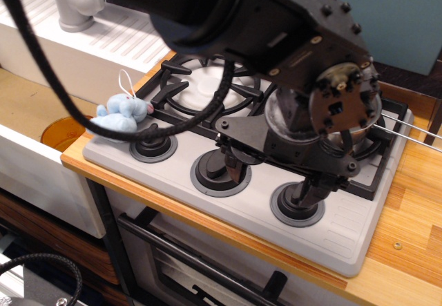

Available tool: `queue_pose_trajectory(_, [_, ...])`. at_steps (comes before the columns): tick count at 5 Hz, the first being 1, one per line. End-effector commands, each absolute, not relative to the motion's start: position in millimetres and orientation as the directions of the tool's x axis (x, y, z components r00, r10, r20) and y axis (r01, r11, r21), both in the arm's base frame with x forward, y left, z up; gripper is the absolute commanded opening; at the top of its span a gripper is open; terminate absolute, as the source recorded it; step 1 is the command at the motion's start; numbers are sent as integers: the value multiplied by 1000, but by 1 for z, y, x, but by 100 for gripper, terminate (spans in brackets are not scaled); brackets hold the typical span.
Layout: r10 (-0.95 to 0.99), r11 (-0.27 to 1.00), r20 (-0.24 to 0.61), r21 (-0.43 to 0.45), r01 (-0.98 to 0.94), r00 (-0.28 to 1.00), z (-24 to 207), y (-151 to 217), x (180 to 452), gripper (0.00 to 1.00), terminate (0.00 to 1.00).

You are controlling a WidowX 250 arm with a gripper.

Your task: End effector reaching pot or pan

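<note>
Black cable loops across the near left of the view, trailing from the big black arm that fills the top. Below it hangs the end effector, a wide bolted bracket with two fingers pointing down in front of the stove knobs; the fingers stand well apart, one near the middle knob and one near the right knob, with nothing between them. Three black knobs sit in a row along the front of the grey toy stove. Two burner grates show: the left one is bare over its white round plate, and the right one carries the pot or pan, a shiny steel pan largely hidden behind the bracket, its thin two-wire handle running out to the right. One pale blue stuffed toy lies at the stove's left edge, on the wooden counter. One grey faucet stands at the upper left.
</note>
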State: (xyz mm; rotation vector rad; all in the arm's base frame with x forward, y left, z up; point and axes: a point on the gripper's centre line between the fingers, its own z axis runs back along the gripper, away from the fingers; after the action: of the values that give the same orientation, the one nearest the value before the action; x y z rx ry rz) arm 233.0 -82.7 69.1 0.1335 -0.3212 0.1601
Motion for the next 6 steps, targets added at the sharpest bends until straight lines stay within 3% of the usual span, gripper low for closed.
queue_pose_trajectory(1, [135, 979, 324, 105, -177, 936, 69, -83, 233, 100, 0])
queue_pose_trajectory(3, [230, 959, 238, 106, -261, 944, 117, -102, 259, 100, 0])
queue_pose_trajectory(6, [266, 951, 227, 97, -293, 937, 127, -107, 297, 100, 0])
